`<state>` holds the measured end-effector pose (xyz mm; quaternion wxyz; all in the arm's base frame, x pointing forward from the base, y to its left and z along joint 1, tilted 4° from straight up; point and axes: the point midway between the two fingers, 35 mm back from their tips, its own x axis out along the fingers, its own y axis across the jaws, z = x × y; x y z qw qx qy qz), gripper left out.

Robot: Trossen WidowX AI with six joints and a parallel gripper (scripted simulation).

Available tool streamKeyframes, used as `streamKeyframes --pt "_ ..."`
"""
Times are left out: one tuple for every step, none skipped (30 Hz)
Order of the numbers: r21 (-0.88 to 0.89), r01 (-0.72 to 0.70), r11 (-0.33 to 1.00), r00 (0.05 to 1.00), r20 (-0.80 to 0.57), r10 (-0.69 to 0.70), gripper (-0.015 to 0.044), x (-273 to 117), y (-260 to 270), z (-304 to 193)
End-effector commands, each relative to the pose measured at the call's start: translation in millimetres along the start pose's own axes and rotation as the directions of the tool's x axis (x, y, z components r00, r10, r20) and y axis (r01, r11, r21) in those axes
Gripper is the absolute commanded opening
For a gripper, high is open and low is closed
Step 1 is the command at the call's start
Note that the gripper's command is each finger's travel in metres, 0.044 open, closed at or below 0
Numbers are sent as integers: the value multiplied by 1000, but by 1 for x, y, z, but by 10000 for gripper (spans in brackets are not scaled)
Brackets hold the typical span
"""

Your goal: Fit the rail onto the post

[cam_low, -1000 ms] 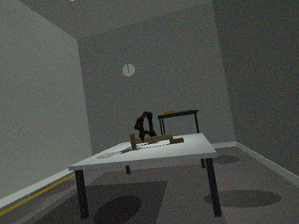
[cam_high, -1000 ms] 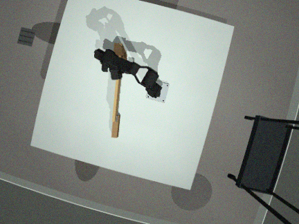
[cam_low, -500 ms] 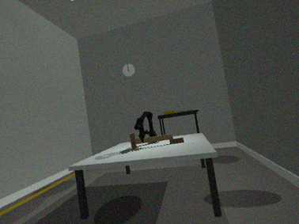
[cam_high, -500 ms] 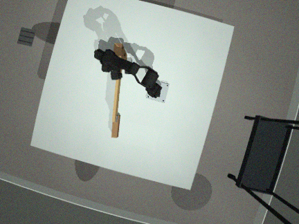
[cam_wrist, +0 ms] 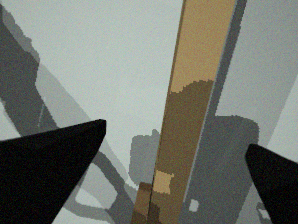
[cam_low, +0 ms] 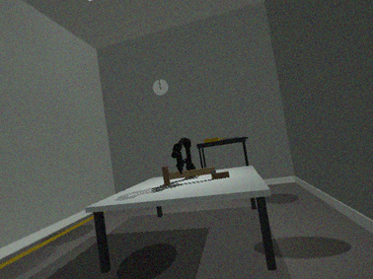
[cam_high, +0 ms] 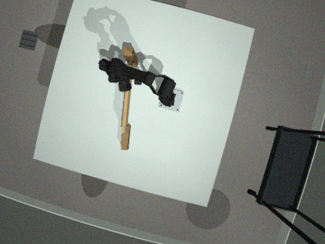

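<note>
Well, the claw (cam_high: 125, 80) (cam_low: 180, 170) (cam_wrist: 174, 138) is wide open and holds nothing, its fingertips on either side of the wooden rail (cam_high: 126, 105) (cam_low: 194, 173) (cam_wrist: 195, 100). The rail runs above the white table (cam_high: 180, 150) (cam_low: 205, 191) (cam_wrist: 120, 60) between the post (cam_high: 129, 52) (cam_low: 165, 176) and the low block (cam_high: 126, 141) (cam_low: 221, 175); the peg fit is hidden.

Round clock (cam_low: 160, 87), grey wall (cam_low: 198, 64).

One arm (cam_high: 133, 73) (cam_low: 184, 152), one rail (cam_high: 126, 109) (cam_low: 192, 173) (cam_wrist: 192, 90), one post (cam_high: 129, 53) (cam_low: 166, 176), one footboard block (cam_high: 126, 140) (cam_low: 220, 175)
</note>
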<state>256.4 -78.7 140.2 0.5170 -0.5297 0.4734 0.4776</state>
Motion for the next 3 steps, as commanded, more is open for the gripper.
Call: streamKeyframes --pt "7 3 1000 1000 -7 -3 440 -2 -1 -1" --pt "7 3 1000 1000 -7 -3 440 -2 -1 -1" --pt "7 3 1000 1000 -7 -3 440 -2 -1 -1"
